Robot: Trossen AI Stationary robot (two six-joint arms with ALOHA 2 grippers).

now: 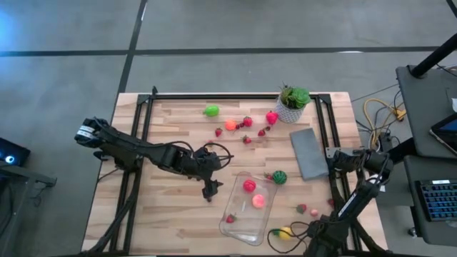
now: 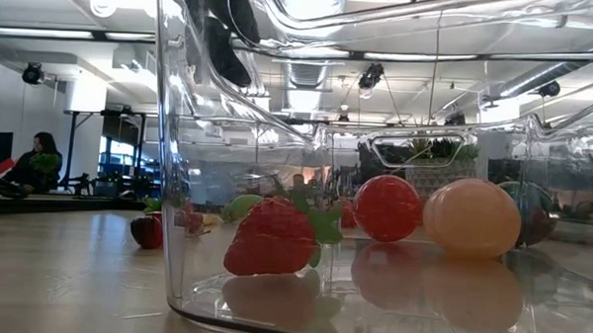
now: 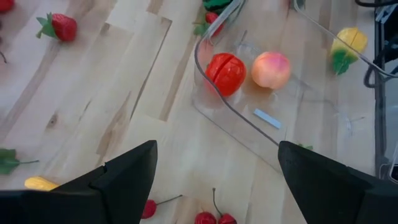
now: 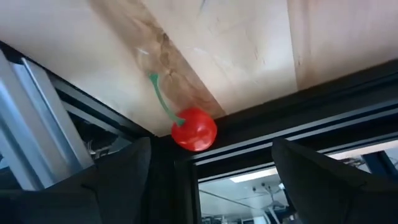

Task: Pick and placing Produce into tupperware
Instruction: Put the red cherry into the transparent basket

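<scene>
Clearly spread wide and holding nothing, left jaws (image 1: pixel 209 190) above cherries on the tabletop (image 1: pixel 164 221) just beside the tupperware (image 1: pixel 235 227); right jaws (image 4: pixel 211 180) also parted and empty, at the tabletop edge near a red cherry (image 4: pixel 194 129); risk of striking the clear wall on descent; cherry likely to roll off the edge if nudged; most produce (image 1: pixel 230 124) scattered outside.

One clear tupperware (image 1: pixel 246 239) lies just beside the left gripper (image 1: pixel 208 191) and holds three pieces of produce: one red tomato (image 1: pixel 248 185), one peach (image 1: pixel 258 201) and one strawberry (image 1: pixel 230 218). Loose on the table beyond that gripper are one light green piece (image 1: pixel 211 110), one orange piece (image 1: pixel 230 124), one pink piece (image 1: pixel 271 117), one dark green piece (image 1: pixel 279 177), two yellow pieces (image 1: pixel 285 233) and about thirteen small red berries, one of them a cherry (image 4: pixel 194 129) right in front of the right gripper (image 4: pixel 211 152). There is also one potted plant (image 1: pixel 293 101) and one grey slab (image 1: pixel 308 151).
</scene>
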